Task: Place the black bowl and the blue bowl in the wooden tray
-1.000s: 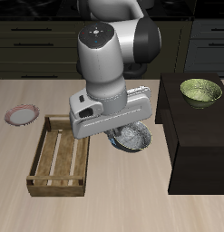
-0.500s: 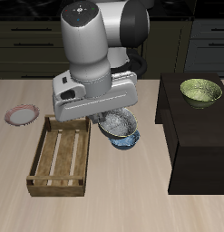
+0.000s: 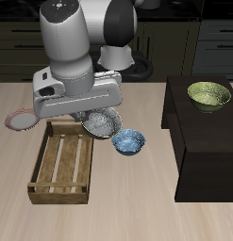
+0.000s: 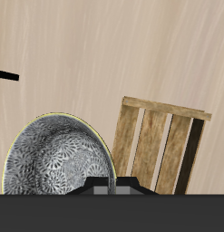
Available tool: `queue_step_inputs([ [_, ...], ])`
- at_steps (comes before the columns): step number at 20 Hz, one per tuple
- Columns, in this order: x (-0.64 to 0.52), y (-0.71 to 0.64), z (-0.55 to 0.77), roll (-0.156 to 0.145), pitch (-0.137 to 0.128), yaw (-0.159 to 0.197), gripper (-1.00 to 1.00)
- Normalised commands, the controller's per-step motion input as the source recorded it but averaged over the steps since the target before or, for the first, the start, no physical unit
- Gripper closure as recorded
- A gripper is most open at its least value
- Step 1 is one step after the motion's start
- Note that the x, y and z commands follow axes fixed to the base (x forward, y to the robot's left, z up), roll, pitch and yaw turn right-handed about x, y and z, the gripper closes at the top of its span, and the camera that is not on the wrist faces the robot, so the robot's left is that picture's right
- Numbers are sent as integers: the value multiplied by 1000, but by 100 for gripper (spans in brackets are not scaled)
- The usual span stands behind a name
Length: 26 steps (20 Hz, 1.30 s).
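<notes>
Above the light-brown slatted wooden tray's (image 3: 61, 162) far corner, the gripper (image 3: 97, 117) grasps the small black bowl with its grey mottled inside (image 3: 102, 122). Transport is under way; next, it likely needs centring over the slats before release, while the blue-and-white patterned bowl (image 3: 128, 142) waits beside the tray.

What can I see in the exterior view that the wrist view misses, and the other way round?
Only the exterior view shows the blue bowl on the table beside the wooden tray, the pink-rimmed plate, the olive-green bowl on the dark cabinet, and the robot arm. Only the wrist view shows the black bowl's mottled inside close up, with a thin black line on the table. Both show the black bowl raised beside the tray, and the pale wooden table.
</notes>
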Motion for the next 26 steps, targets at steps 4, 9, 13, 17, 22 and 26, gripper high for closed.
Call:
queue_step_inputs([
  [4,-132,-399,63,-60,-11,-34,100],
  [9,-119,-462,128,-55,-15,-21,100],
  [13,-128,-161,117,-31,-18,-10,100],
  [17,-59,-258,23,-40,-12,1,100],
  [22,47,-164,-109,-35,5,4,100],
  [26,199,-57,-371,-4,42,-22,100],
])
